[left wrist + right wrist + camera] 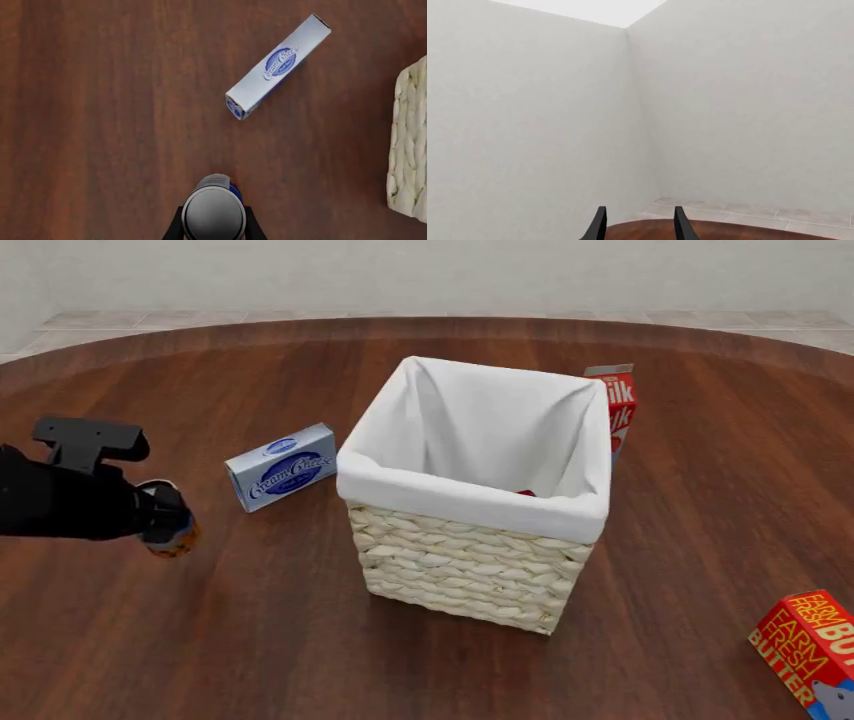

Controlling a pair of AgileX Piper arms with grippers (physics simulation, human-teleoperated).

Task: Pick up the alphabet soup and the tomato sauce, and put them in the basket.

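Observation:
The alphabet soup shows its plain silver top and a strip of blue label, clamped between my left gripper's black fingers. In the front view that can hangs just above the table at the left, held by the left gripper, well left of the basket. The basket is tall pale wicker with a white liner. A small red patch shows low inside it; I cannot tell whether it is the tomato sauce. My right gripper is open and empty, pointing at a white wall.
A blue-and-white cream cheese box lies between the held can and the basket, also seen as the box in the left wrist view. A milk carton stands behind the basket. A red butter box lies at the front right.

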